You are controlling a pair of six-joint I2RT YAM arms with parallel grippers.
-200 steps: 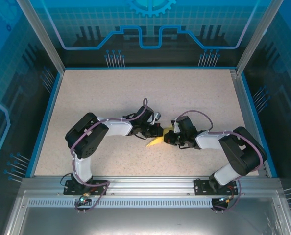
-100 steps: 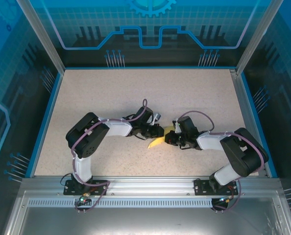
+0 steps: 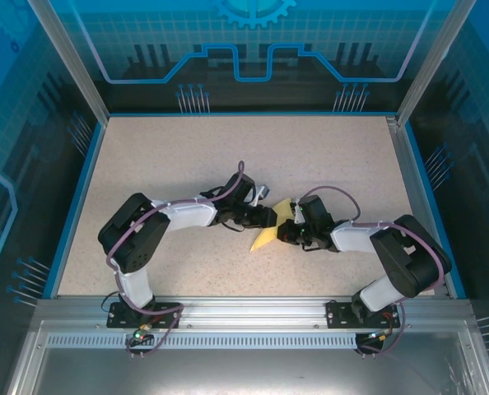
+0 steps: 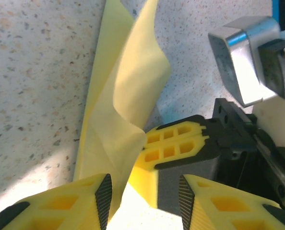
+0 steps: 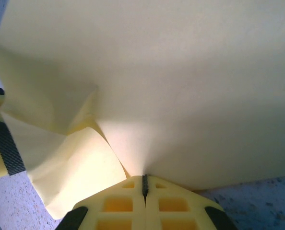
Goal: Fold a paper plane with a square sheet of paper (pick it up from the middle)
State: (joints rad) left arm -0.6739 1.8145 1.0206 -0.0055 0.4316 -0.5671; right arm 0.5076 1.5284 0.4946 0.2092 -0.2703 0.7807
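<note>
Right wrist view: the right gripper (image 5: 143, 181) is pressed together, pinching an edge of the pale yellow creased paper sheet (image 5: 181, 72), which sits mid-table between both arms. The left gripper (image 4: 143, 189) stands spread, the sheet passing between its fingers. Beyond lie the speckled beige table (image 3: 187, 156) and blue-printed transparent walls (image 3: 253, 49).

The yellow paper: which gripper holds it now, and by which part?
The right gripper pinches the yellow paper at its edge, beside a fold, with its jaws shut. The left gripper stands open and does not grip it.
</note>
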